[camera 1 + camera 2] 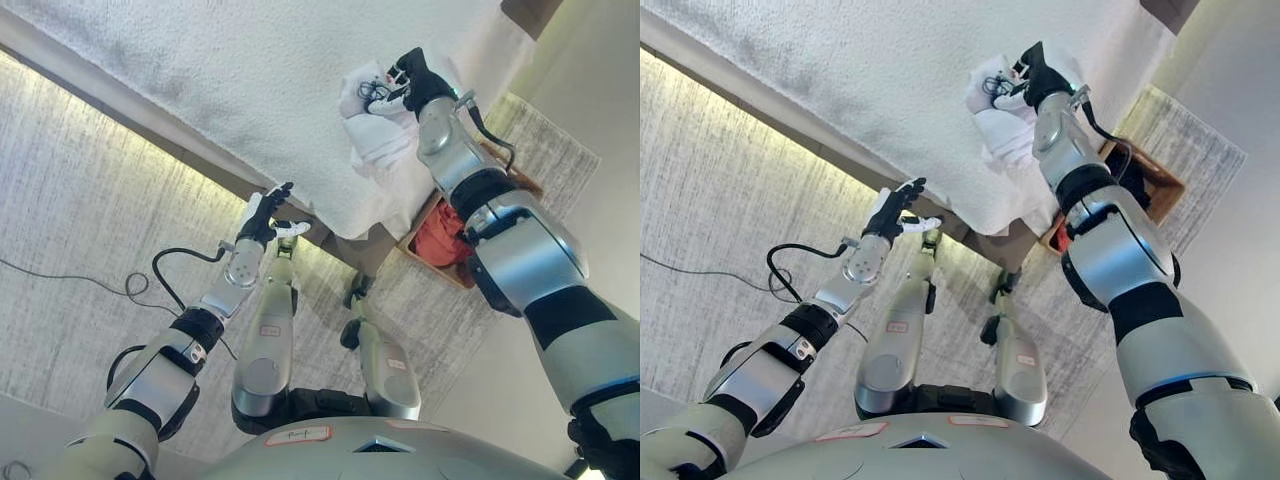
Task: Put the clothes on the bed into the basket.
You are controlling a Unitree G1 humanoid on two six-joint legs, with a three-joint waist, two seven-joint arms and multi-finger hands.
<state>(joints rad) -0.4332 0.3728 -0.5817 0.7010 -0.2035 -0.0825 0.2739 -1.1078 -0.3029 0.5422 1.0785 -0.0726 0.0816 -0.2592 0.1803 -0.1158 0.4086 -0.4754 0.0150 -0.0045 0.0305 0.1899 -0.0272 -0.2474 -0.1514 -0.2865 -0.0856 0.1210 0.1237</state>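
Right hand [415,82] is what I'm watching: its fingers are curling into a white garment [378,135] bunched on the bed [230,80] near the edge. I'm keeping the left hand [263,217] spread and empty beside the bed's edge. Red clothing [442,240] is lying in the wooden basket [520,180] on the floor.

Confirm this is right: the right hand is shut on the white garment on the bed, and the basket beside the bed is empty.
Not empty. The left eye view shows the basket already holds an orange-red garment. The right hand is indeed shut on the white garment on the bed.
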